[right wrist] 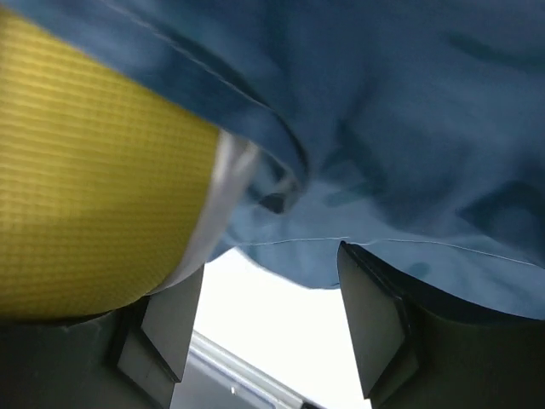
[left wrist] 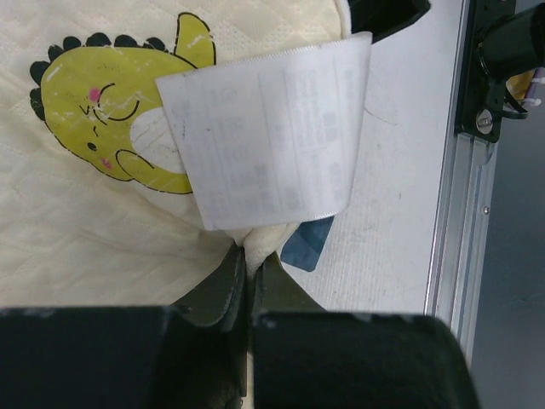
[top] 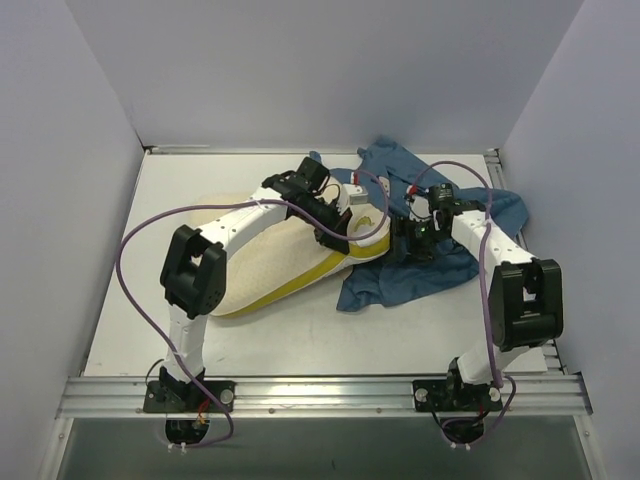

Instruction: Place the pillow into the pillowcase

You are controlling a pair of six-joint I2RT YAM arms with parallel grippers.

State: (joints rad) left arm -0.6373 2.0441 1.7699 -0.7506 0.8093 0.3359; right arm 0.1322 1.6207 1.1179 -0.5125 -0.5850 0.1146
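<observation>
Table (top: 450,330) under pillow (top: 270,265); cartoon face (left wrist: 111,111) wrist-side only

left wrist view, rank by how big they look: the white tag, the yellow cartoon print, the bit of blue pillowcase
1. white tag: largest, though possibly nearer the lens
2. yellow cartoon print: close second, partly covered by the tag
3. blue pillowcase: only a small sliver shows
</observation>
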